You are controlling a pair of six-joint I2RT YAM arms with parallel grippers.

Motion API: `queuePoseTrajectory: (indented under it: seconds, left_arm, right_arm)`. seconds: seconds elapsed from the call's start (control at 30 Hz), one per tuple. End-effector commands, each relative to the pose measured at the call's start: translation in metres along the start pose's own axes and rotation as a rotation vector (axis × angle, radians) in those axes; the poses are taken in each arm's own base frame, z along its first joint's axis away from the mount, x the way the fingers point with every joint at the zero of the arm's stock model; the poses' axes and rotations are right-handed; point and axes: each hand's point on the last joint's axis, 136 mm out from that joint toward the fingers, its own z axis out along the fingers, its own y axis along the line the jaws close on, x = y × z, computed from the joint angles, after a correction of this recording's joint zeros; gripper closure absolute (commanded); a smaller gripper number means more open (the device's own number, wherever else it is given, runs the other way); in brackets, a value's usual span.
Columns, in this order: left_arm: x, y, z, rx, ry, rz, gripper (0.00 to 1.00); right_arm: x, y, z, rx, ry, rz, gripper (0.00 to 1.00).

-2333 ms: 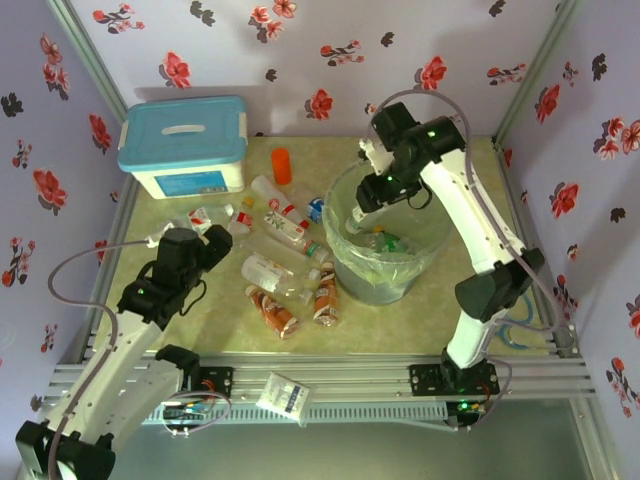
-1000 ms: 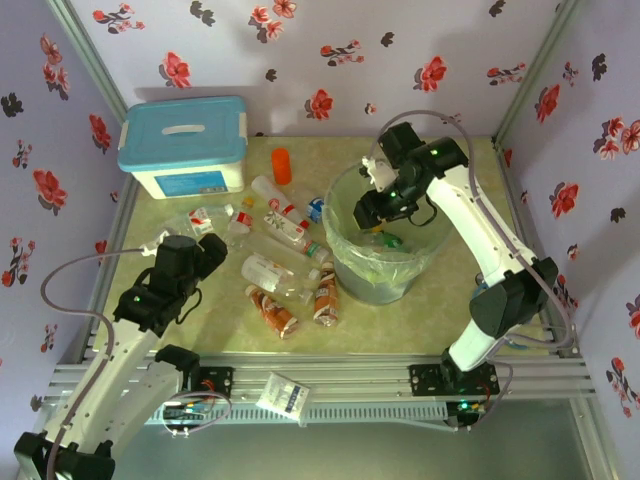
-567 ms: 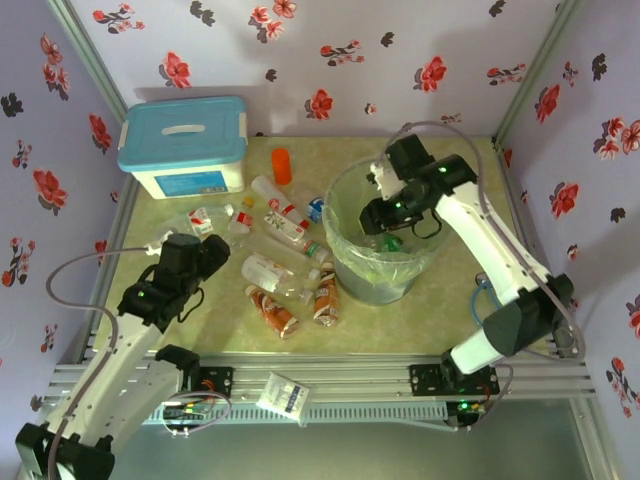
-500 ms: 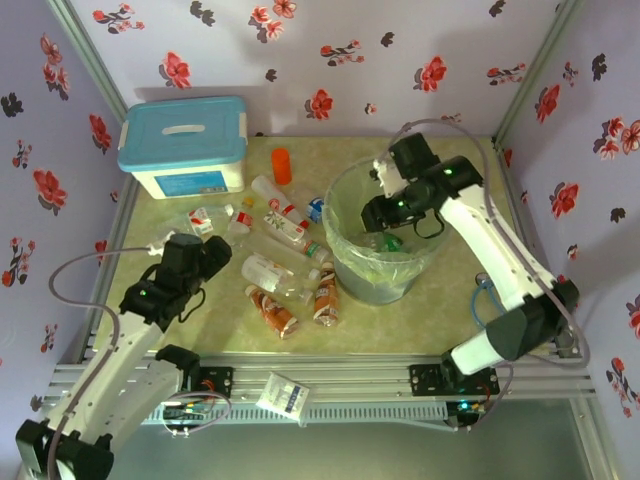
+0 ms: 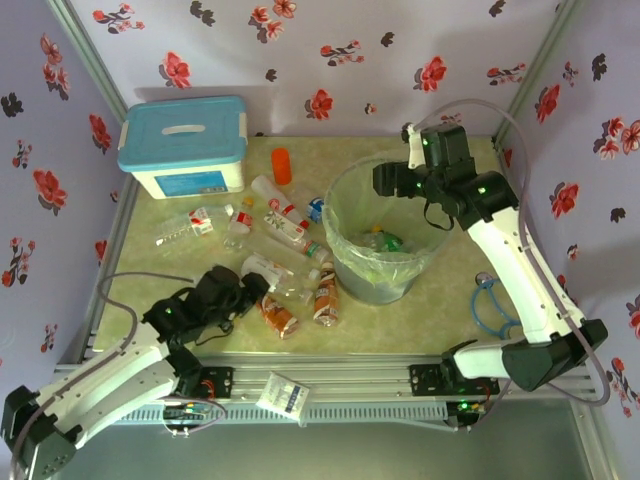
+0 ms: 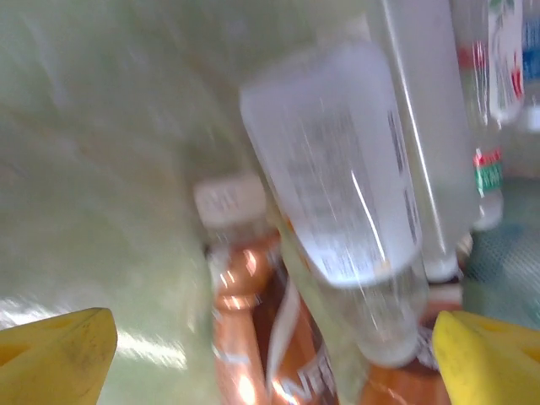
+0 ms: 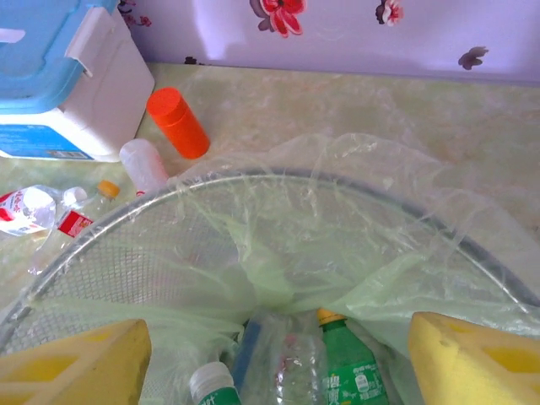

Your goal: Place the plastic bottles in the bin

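While its two yellow fingers (image 6: 55, 359) stand wide apart with nothing clamped between them, the left gripper (image 6: 270, 361) hangs low over the table (image 6: 101, 169), at the near end of the scattered plastic bottles (image 5: 285, 250). Between the fingers lies a clear bottle (image 6: 337, 186) with a pale label, beside an orange-labelled bottle (image 6: 253, 337) with a white cap. A second clear bottle (image 6: 430, 126) lies just beside them on the right. This wrist view is blurred, and contact cannot be told. From above, the left gripper (image 5: 250, 288) sits near the front of the table, left of the bin (image 5: 385, 288). More bottles lie on their sides between it and the white box with a blue lid (image 5: 185, 145) at the back left. A short orange cylinder (image 5: 282, 165) stands upright beside that box. The right gripper (image 7: 272, 363) is also spread wide and holds nothing. It hovers above the far rim of the bin (image 7: 278, 179), whose pale green bag liner (image 7: 337, 253) folds loosely over the edge. Inside lie a green-labelled bottle (image 7: 350, 371) and other clear bottles (image 7: 291, 363). From above, the right gripper (image 5: 385, 180) is at the bin's back edge. A small white packet (image 5: 282, 393) rests on the front rail.
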Motion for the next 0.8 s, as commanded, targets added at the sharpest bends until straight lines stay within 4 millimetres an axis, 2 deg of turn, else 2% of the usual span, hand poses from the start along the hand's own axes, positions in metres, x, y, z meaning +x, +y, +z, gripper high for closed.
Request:
queuePoseTrajectory:
  seconds: [0.0,0.27,0.4,0.5,0.63,0.77]
  left_arm:
    - [0.025,-0.010,0.017,0.065,0.071,-0.127,0.05]
    - [0.065,-0.022,0.042,0.097,0.140,-0.144,0.05]
    - [0.077,-0.023,0.051,0.099,0.159,-0.155,0.06]
    - [0.075,-0.018,0.051,0.079,0.148,-0.151,0.13]
    - [0.066,-0.010,0.046,0.059,0.108,-0.157,0.34]
    - [0.054,-0.007,0.033,0.039,0.057,-0.126,0.44]
  right_arm:
    - [-0.006,-0.005,0.006,0.019,-0.026,0.029,0.19]
    - [-0.006,-0.010,0.001,0.040,-0.024,0.021,0.19]
    - [-0.006,-0.009,0.003,0.032,-0.026,0.026,0.19]
    - [-0.005,-0.008,0.004,0.027,-0.023,0.030,0.19]
    - [-0.005,-0.009,0.002,0.032,-0.026,0.030,0.19]
    - [-0.005,-0.009,0.001,0.033,-0.026,0.031,0.19]
